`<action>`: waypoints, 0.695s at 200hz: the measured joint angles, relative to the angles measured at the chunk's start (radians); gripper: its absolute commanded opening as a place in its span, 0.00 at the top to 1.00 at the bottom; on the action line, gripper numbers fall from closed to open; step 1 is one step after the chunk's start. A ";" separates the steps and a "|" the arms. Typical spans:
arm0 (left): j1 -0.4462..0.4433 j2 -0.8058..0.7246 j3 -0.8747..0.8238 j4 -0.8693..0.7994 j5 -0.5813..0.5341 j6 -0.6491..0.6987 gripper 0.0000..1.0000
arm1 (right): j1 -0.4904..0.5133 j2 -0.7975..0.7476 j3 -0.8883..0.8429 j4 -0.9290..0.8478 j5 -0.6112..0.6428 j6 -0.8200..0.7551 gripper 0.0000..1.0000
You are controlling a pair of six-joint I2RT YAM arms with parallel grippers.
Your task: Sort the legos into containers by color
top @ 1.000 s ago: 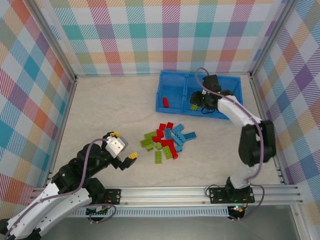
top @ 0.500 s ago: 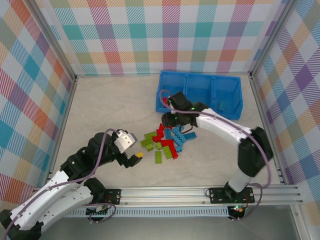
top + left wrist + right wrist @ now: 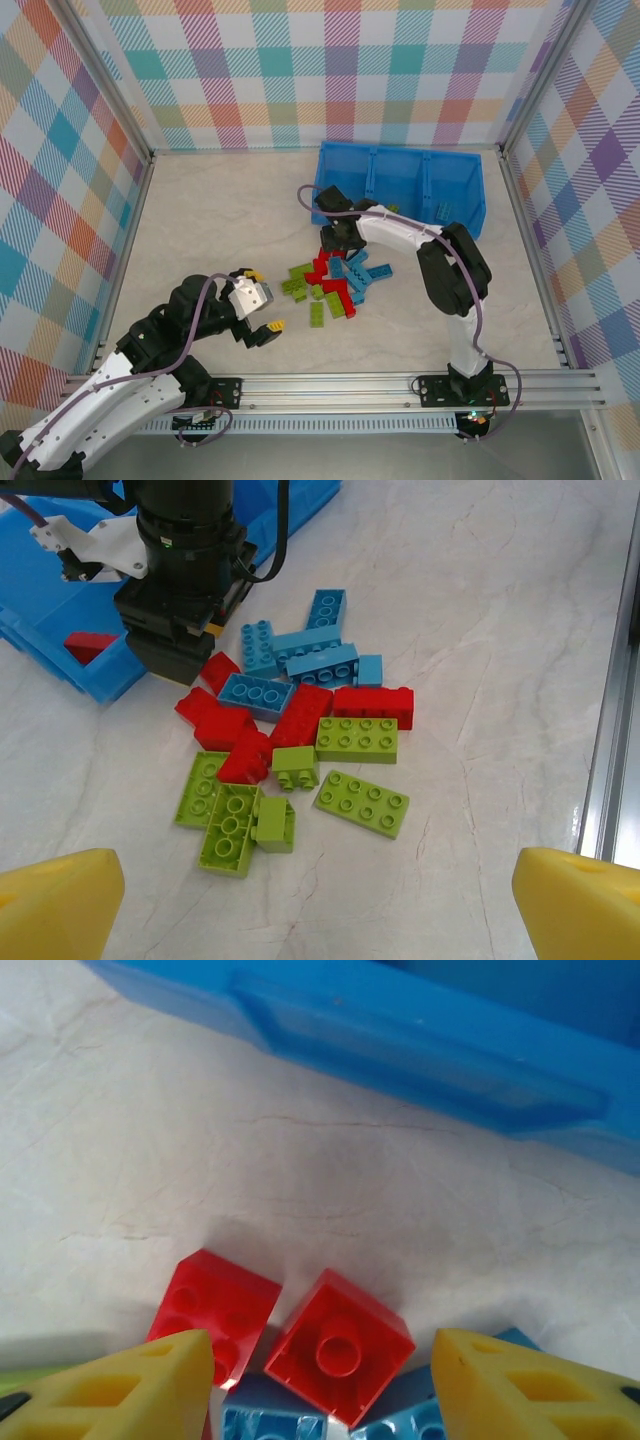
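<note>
The legos (image 3: 330,280) lie in a loose pile of red, lime green and light blue bricks mid-table, and they also lie ahead in the left wrist view (image 3: 300,720). My right gripper (image 3: 335,240) hangs open over the pile's far edge, just in front of the blue tray of containers (image 3: 470,190). Its yellow fingers (image 3: 110,1390) straddle an upturned red square brick (image 3: 340,1345) with gaps on both sides. Beside that brick lies a second red one (image 3: 215,1310). My left gripper (image 3: 263,298) is open with nothing between its fingers, on the near left of the pile.
The tray's compartments hold a red brick (image 3: 88,643), a green one (image 3: 389,209) and a light blue one (image 3: 441,210). The tray's front wall (image 3: 420,1035) stands close beyond the right gripper. A metal rail (image 3: 330,385) runs along the near edge. Checked walls enclose the table.
My right arm has swung from over the tray's middle compartment down and left to the pile's far edge. The left gripper has shifted slightly rightward, still open.
</note>
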 measured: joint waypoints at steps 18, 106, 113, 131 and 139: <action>0.000 0.000 0.000 0.000 0.009 0.000 0.00 | -0.009 0.000 -0.007 0.015 0.000 0.033 0.46; 0.000 0.000 0.000 0.001 0.021 0.006 0.00 | -0.019 0.058 -0.007 0.032 -0.013 0.151 0.53; 0.000 0.000 0.000 0.001 0.021 0.008 0.00 | -0.019 0.058 -0.007 0.035 -0.018 0.159 0.54; 0.000 0.000 0.000 0.001 0.021 0.011 0.00 | -0.019 0.060 -0.012 0.042 -0.020 0.176 0.57; 0.000 0.000 0.000 0.001 0.021 0.012 0.00 | -0.019 0.060 -0.016 0.045 -0.019 0.183 0.59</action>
